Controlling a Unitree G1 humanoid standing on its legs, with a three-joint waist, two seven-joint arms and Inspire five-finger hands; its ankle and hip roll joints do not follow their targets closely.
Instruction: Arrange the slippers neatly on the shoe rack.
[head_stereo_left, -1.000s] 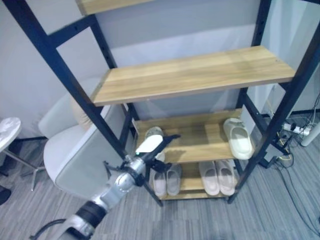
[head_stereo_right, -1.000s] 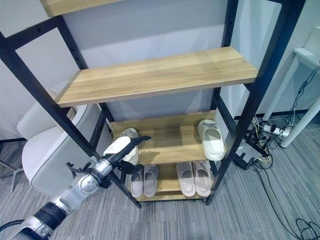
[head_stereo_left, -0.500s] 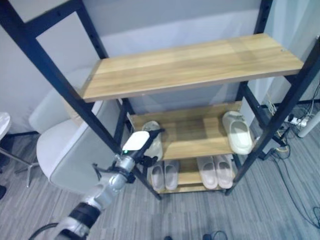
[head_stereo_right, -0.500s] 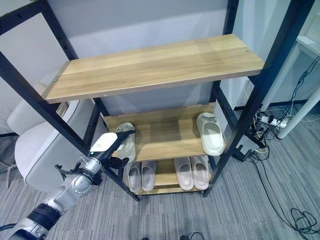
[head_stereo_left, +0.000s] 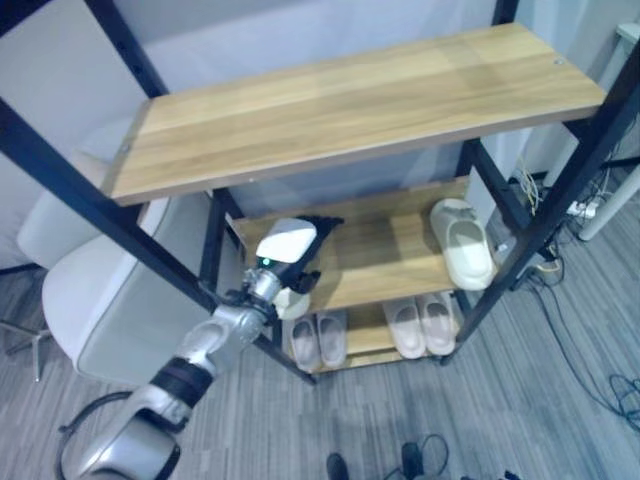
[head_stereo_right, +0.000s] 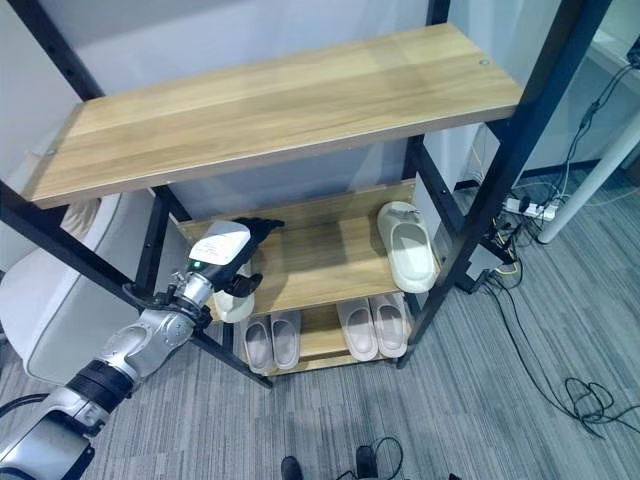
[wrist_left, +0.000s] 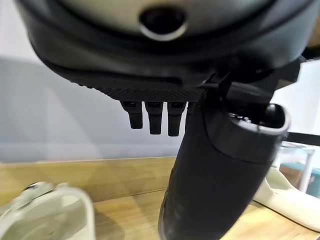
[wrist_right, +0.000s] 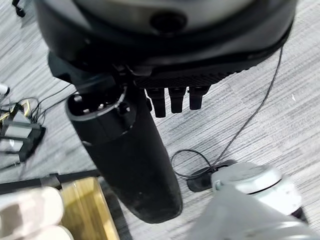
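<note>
Wooden shelves on a black metal shoe rack (head_stereo_right: 505, 150); left hand (head_stereo_right: 235, 250) reaches in over the left end of the middle shelf (head_stereo_right: 320, 262), fingers (wrist_left: 152, 117) straight and relaxed in the left wrist view, holding nothing; pale slipper (wrist_left: 47, 215) lies on that shelf just below and beside the hand, partly hidden by it in the head views, a bit of it showing at the shelf's front edge (head_stereo_right: 232, 308); cannot tell if the hand touches it; second pale slipper (head_stereo_right: 407, 247) lies at the right end of the same shelf, well apart from the first, toe toward the back, slightly angled; bottom shelf (head_stereo_right: 318, 345) carries two pairs side by side, a greyish pair (head_stereo_right: 270, 342) on the left and a beige pair (head_stereo_right: 373, 325) on the right; upper shelf (head_stereo_right: 270, 105) is bare wood; right hand (wrist_right: 172, 102) shows in the right wrist view above grey striped carpet (wrist_right: 260, 125), fingers straight, released, nothing in it; white chair (head_stereo_left: 110, 300) stands beside the rack on the left; cables and a power strip (head_stereo_right: 525, 205) lie on the floor to the right
</note>
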